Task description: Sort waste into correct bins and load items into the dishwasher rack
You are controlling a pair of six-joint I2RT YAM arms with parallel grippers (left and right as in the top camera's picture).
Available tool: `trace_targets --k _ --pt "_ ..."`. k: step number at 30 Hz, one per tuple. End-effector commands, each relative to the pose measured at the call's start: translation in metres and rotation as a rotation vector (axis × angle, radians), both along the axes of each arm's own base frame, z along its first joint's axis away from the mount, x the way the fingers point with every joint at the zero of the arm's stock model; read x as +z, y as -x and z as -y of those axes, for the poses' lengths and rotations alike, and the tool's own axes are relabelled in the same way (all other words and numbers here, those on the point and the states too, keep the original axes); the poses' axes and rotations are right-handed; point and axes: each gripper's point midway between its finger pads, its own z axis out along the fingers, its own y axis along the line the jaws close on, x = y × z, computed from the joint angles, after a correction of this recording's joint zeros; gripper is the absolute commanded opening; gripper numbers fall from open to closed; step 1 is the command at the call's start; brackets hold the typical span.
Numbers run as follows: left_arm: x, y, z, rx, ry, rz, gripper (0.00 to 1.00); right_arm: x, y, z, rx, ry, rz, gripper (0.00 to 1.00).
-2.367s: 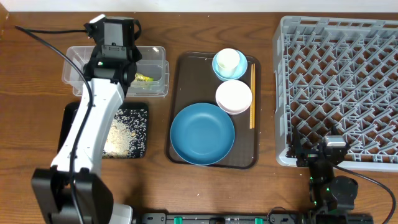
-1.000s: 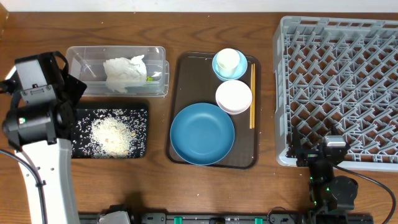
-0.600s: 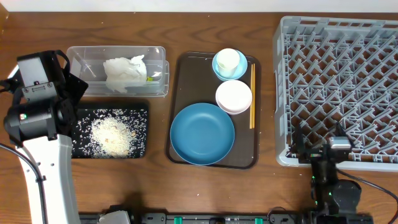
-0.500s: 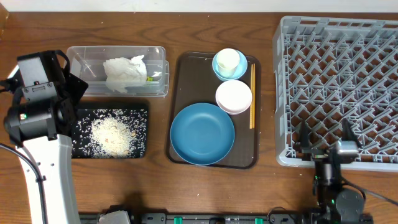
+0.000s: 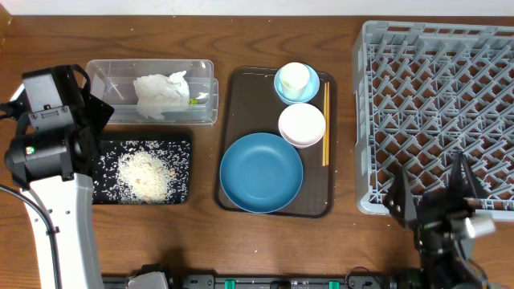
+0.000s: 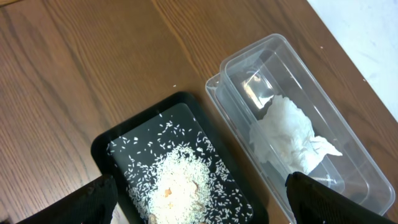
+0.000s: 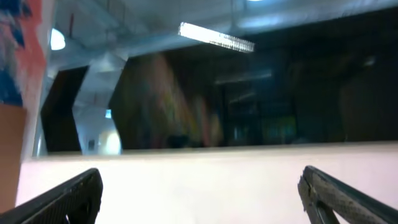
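The crumpled white napkin (image 5: 161,95) (image 6: 286,134) lies in the clear tub (image 5: 108,64) (image 6: 339,121), with a small yellow-green wrapper (image 5: 193,101) beside it. Loose rice (image 5: 144,172) (image 6: 180,186) covers the black tray (image 5: 183,144) (image 6: 124,140). On the brown serving tray rest the large dark-blue bowl (image 5: 261,172), the light-blue bowl (image 5: 295,83), the white-pinkish bowl (image 5: 302,124) and the chopsticks (image 5: 325,124). The grey dishwasher rack (image 5: 363,120) stands at the right. My left gripper (image 6: 202,205) hangs open high above the rice. My right gripper (image 5: 432,191) (image 7: 202,199) is open and points upward at the rack's near edge.
The brown serving tray (image 5: 234,96) sits mid-table between the bins and the rack. My left arm (image 5: 48,136) rises along the table's left side, beside the black tray. The right wrist view shows a pale wall, dark glass and ceiling lights.
The left arm has pulled back from over the clear tub to the left, leaving the napkin in it. The right gripper has lifted and tilted upward at the rack's near edge.
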Motion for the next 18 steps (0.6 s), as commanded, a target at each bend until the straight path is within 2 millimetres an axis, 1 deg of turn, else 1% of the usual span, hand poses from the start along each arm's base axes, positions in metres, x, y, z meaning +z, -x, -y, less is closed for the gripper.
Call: trace_targets --k 1,3,6,9,12,15,18 --pt "-0.002 0.002 -0.005 0.027 -0.008 -0.009 0.89 0.029 -0.006 -0.024 0.072 0.159 -0.014 0.99" --pt "-0.002 0.002 -0.005 0.027 -0.008 -0.009 0.89 0.038 -0.021 -0.041 0.153 0.247 -0.070 0.99" --pt "-0.002 0.002 -0.005 0.027 -0.008 -0.009 0.89 0.049 -0.040 -0.072 0.375 0.356 -0.178 0.99" --pt "-0.002 0.002 -0.005 0.027 -0.008 -0.009 0.89 0.063 -0.049 -0.099 0.619 0.439 -0.255 0.99" --pt "-0.002 0.002 -0.005 0.027 -0.008 -0.008 0.90 0.076 -0.060 -0.118 0.811 0.470 -0.327 0.99" --pt "-0.002 0.002 -0.005 0.027 -0.008 -0.008 0.90 0.076 -0.064 -0.136 0.979 0.504 -0.363 0.99" --pt "-0.002 0.002 -0.005 0.027 -0.008 -0.008 0.90 0.066 -0.063 -0.156 1.139 0.523 -0.384 0.99"
